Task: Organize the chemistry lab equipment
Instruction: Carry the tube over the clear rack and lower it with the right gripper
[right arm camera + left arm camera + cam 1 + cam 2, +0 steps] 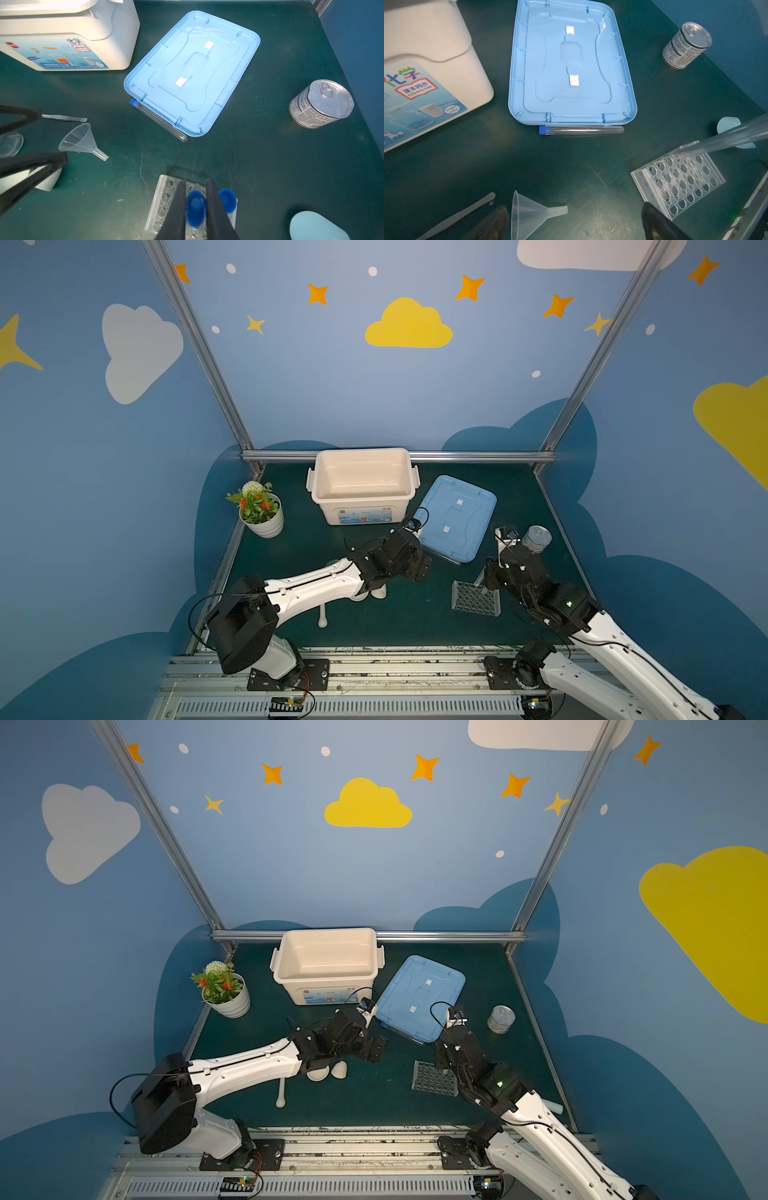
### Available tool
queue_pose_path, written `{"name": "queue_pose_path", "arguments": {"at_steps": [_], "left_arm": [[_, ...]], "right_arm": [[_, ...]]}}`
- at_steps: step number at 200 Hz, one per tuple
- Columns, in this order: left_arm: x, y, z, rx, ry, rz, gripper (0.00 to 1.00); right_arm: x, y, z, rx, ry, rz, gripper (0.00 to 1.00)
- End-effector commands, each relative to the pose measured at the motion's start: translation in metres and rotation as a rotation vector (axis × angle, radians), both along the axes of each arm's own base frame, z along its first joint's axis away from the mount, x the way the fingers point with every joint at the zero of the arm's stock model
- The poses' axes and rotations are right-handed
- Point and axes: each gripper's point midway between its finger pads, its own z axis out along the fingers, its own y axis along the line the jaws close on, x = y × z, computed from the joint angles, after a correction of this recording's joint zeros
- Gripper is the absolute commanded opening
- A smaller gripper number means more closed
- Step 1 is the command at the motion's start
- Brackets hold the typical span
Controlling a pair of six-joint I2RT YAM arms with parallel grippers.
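Note:
My right gripper (196,204) is shut on a clear blue-capped test tube (195,207), held tilted over the clear holed rack (476,598) with its tip at a far corner hole. A second blue cap (227,200) stands in the rack beside it. A third tube (581,130) lies against the blue lid's near edge. My left gripper (577,224) hangs open above the clear funnel (529,214), which lies on its side, with metal tweezers (463,216) next to it. The white bowl (318,1074), cup (340,1070) and pestle (281,1096) sit under the left arm.
The open white box (362,485) stands at the back, with the blue lid (457,516) lying flat to its right. A metal can (536,538) stands at the far right and a potted plant (259,510) at the far left. A pale blue scoop (318,226) lies by the rack.

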Motion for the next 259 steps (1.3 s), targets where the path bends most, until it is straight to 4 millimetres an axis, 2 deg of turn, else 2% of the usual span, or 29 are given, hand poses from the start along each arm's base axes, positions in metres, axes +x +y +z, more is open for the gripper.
{"name": "queue_pose_path", "arguments": {"at_steps": [1,49,108,196,259], "left_arm": [[0.002,-0.003,0.002,-0.013,0.007,0.0,1.0],[0.003,-0.005,0.003,-0.017,0.007,-0.007,1.0],[0.002,-0.007,0.001,-0.023,0.011,-0.009,1.0],[0.001,-0.009,0.001,-0.033,0.021,-0.019,1.0],[0.0,-0.011,0.001,-0.039,0.028,-0.022,1.0]], "right_arm": [[0.002,0.0,0.008,0.051,-0.048,-0.027,0.12],[0.002,0.005,0.0,0.038,0.0,-0.007,0.14],[0.001,0.006,0.0,0.028,0.014,0.008,0.16],[0.002,0.01,0.011,0.007,0.047,0.052,0.17],[-0.001,0.008,0.004,0.002,0.055,0.055,0.16]]}}
